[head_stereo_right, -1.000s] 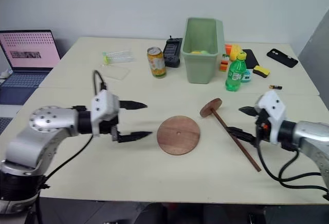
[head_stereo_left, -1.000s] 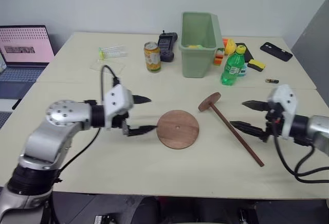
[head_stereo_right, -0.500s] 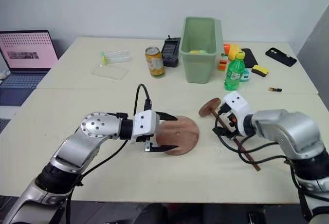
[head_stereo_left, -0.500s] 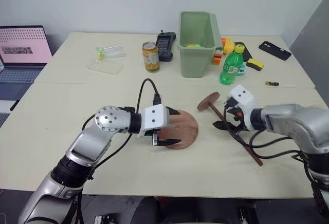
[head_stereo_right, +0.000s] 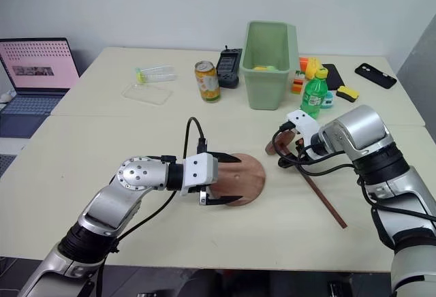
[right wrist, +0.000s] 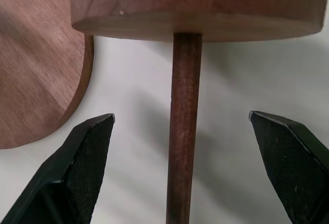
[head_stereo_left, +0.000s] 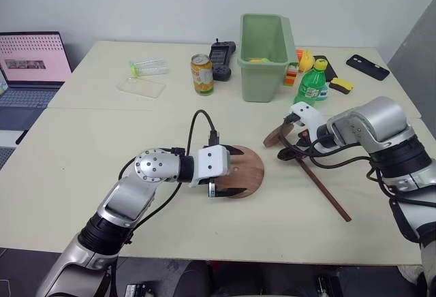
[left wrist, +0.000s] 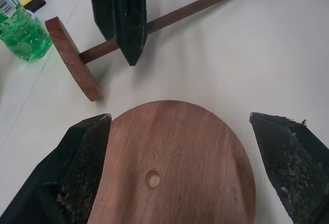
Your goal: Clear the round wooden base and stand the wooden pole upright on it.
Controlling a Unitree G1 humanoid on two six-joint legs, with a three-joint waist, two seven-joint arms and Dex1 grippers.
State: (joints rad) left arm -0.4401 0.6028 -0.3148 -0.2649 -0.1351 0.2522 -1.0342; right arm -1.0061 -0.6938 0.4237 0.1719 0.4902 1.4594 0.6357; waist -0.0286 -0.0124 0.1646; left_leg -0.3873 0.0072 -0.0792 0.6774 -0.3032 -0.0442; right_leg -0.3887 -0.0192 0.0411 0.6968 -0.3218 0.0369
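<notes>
Base (head_stereo_left: 246,169) partly hidden behind spread left claw (head_stereo_left: 230,172); pole (head_stereo_left: 320,186) between spread right claw (right wrist: 182,157) tips.

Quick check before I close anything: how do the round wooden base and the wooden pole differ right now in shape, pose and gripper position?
The round wooden base is one flat disc with a centre hole; the wooden pole is a thin rod fixed to a smaller disc. The base lies flat; the pole lies on its side, its disc on edge. The open left gripper straddles the base's rim; the open right gripper straddles the rod near its disc. Both are reddish-brown wood on the table.
</notes>
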